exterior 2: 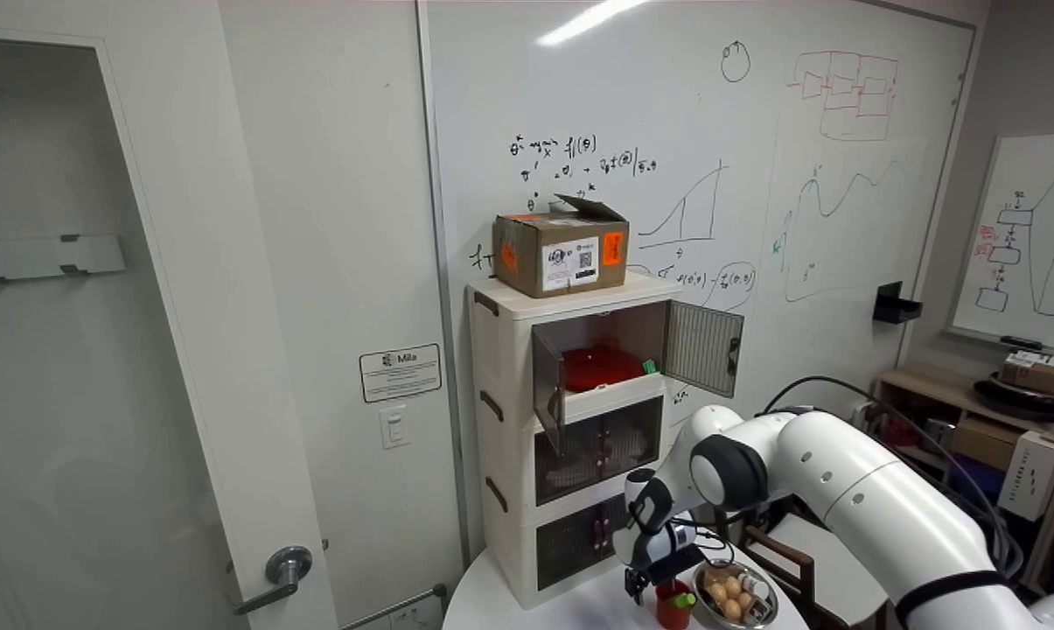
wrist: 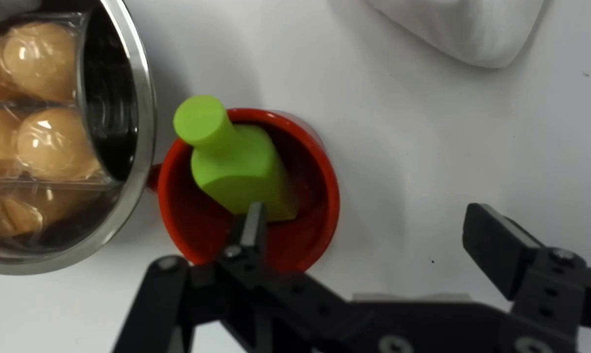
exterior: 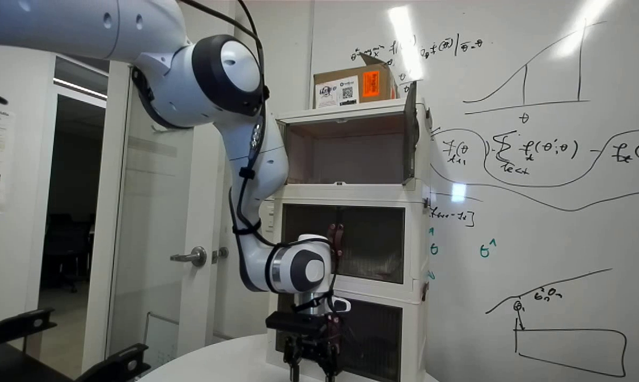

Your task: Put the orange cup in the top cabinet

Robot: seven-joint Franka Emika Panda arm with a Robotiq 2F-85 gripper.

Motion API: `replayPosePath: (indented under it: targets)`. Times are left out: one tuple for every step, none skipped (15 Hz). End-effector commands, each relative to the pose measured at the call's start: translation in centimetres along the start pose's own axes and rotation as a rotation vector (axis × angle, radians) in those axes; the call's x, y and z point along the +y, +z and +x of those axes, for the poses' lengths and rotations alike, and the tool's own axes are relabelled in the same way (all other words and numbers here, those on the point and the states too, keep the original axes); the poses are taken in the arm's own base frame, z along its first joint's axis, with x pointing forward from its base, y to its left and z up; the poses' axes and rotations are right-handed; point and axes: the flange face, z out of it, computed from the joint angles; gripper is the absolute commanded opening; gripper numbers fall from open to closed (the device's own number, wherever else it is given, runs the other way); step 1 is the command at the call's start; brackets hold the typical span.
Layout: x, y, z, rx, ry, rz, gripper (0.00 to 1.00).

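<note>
The orange cup, red-orange here, stands upright on the table in the wrist view (wrist: 331, 191) and low in an exterior view (exterior 2: 671, 616). A green object (wrist: 241, 169) stands in it. My gripper (wrist: 373, 233) is open and empty; it also shows in both exterior views (exterior: 312, 371) (exterior 2: 637, 584). In the wrist view its left finger overlaps the cup's opening; I cannot tell whether the tip is above or inside. The right finger is outside, over the table. The top cabinet (exterior 2: 614, 398) has both doors open, with a red object (exterior 2: 601, 366) inside; it also shows in an exterior view (exterior: 351, 189).
A metal bowl (wrist: 145, 98) of packed eggs (wrist: 50, 142) stands close beside the cup's handle. A white object (wrist: 476, 34) lies at the wrist view's top right. The two lower compartments are shut. A cardboard box (exterior 2: 527, 254) sits on the cabinet.
</note>
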Motion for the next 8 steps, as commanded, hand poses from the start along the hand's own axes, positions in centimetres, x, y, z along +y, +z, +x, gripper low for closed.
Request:
replayPosePath:
  targets:
    - [0.5, 1.2, 1.4, -0.013, -0.022, 0.005, 1.00]
    - [0.8, 1.3, 1.6, -0.017, -0.027, 0.007, 1.00]
    - [0.8, 1.5, 1.8, -0.019, -0.035, 0.009, 1.00]
    - [0.6, 1.7, 1.9, -0.021, -0.048, 0.006, 0.99]
    - [0.4, 2.0, 1.9, -0.026, -0.063, 0.003, 0.74]
    - [0.2, 2.3, 1.9, -0.030, -0.076, 0.001, 0.74]
    - [0.0, 2.7, 1.9, -0.039, -0.090, 0.002, 0.69]
    - [-0.1, 3.0, 1.8, -0.046, -0.101, 0.003, 0.61]
